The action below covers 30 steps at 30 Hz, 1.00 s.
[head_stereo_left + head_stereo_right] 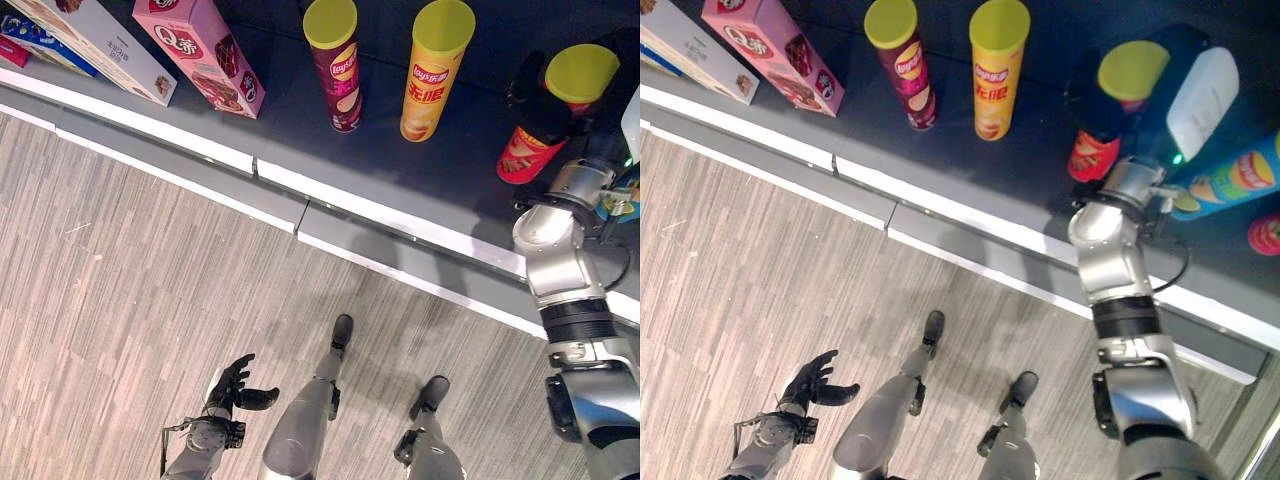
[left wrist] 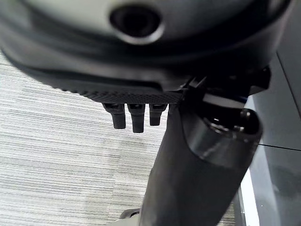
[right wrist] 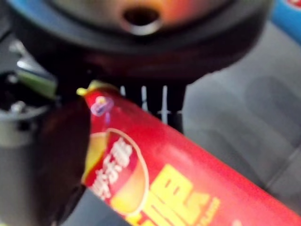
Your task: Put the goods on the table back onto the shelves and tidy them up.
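So the red chip can [image 1: 530, 140] with the yellow-green lid is the thing in play here. It's up on the dark shelf [image 1: 420, 180], to the right of the yellow can, and the right robot hand [image 1: 1110, 95] is wrapped around it. The wrist cam shows the dark fingers [image 3: 155, 101] curled right against the red label, so it's a proper grasp, not a nudge. My guess is it's holding near the top so the can can be stood upright like its neighbours.

Left of it stand a yellow can [image 1: 435, 70] and a maroon can [image 1: 335, 65], both upright and evenly apart. Farther left, a pink box [image 1: 200, 55] and a white box [image 1: 95, 40]. A blue can [image 1: 1230, 180] stands upright just right of the arm.

The left robot hand [image 1: 238, 385] hangs low over the floor [image 1: 120, 260], fingers relaxed, holding nothing.
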Available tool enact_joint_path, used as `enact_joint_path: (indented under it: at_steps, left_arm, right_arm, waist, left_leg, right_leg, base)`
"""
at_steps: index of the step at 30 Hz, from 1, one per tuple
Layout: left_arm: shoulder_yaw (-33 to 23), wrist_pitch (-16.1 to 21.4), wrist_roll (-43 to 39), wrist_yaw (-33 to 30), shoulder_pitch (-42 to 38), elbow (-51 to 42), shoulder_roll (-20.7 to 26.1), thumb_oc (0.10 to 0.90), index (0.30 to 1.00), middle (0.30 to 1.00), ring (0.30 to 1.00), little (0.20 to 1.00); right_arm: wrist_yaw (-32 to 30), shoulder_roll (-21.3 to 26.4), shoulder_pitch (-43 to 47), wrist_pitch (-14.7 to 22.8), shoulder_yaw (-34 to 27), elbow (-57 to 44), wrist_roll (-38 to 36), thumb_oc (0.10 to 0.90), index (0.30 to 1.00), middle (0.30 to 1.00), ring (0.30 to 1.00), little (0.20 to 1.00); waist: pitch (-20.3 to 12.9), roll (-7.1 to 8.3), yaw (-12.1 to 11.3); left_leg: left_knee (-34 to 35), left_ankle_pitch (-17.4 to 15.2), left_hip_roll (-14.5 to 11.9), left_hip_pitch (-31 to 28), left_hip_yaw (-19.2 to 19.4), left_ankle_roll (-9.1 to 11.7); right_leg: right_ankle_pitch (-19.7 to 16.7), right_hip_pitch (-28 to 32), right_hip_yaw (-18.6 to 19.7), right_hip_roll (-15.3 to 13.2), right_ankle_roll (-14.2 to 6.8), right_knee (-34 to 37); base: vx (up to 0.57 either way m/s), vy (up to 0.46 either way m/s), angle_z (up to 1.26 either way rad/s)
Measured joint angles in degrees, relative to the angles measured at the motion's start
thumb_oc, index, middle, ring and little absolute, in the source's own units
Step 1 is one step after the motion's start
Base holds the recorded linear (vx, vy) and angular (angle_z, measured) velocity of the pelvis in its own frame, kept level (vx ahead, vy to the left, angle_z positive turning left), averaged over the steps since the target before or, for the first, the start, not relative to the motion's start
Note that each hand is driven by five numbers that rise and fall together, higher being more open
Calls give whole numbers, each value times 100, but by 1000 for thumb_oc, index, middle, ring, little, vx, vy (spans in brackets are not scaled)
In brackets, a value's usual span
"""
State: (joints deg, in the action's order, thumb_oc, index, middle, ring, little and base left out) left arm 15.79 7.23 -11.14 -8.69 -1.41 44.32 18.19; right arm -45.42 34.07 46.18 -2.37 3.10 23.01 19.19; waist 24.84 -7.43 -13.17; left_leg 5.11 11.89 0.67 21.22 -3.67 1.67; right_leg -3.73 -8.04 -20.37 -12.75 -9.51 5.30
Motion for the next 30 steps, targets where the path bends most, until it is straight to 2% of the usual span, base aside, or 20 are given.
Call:
enact_joint_path:
  at_steps: [6,16,24,25,26,27,30]
  left_arm:
    - [8,-1,-3,-103,-10,3,-13,800,900,900,900,900]
    - [48,-1,-2,-113,-16,3,-13,800,900,900,900,900]
    - [51,-1,-1,-118,-17,0,-13,800,900,900,900,900]
    - [51,-1,-1,-118,-18,-2,-13,800,900,900,900,900]
    - [51,-1,-1,-120,-21,-2,-13,800,900,900,900,900]
    - [51,-1,0,-120,-26,0,-13,800,900,900,900,900]
    - [51,-1,1,-120,-26,4,-13,800,900,900,900,900]
  right_arm:
    - [-122,-383,-54,9,-89,-122,-5,400,300,300,300,300]
    - [-239,-383,-121,32,-123,-128,-49,400,300,300,300,300]
    - [-242,-381,-161,30,-122,-127,-47,400,300,300,300,300]
    - [-242,-381,-167,29,-122,-127,-48,515,472,472,472,472]
    - [-242,-379,-170,29,-122,-126,-48,778,867,867,867,867]
    - [-242,-379,-183,30,-122,-128,-47,800,900,900,900,900]
    - [-242,-380,-198,30,-121,-128,-47,800,900,900,900,900]
  waist:
    - [1,1,11]
    - [3,5,16]
    - [9,15,149]
    - [9,15,153]
    - [9,15,155]
    - [9,15,159]
    - [9,15,155]
  left_leg:
    - [0,10,4,-1,4,-12]
    - [0,19,24,-1,1,-21]
    - [0,23,24,-19,4,-27]
    - [0,23,23,-27,9,-27]
    - [0,23,23,-29,10,-27]
    - [0,24,21,-29,8,-27]
    - [0,24,22,-35,9,-27]
  right_leg:
    - [0,1,1,-3,0,0]
    - [-1,9,-5,-43,-2,0]
    - [-5,21,0,-51,-8,-1]
    - [-6,22,7,-52,-9,-1]
    - [-7,23,9,-52,-12,-1]
    - [-8,23,5,-52,-13,-1]
    - [-9,29,5,-54,-14,-1]
  base:
    - [0,0,0]
    - [-3,0,0]
    - [-2,0,0]
    - [-31,9,-3]
    - [0,0,0]
    - [0,0,0]
    - [0,0,0]
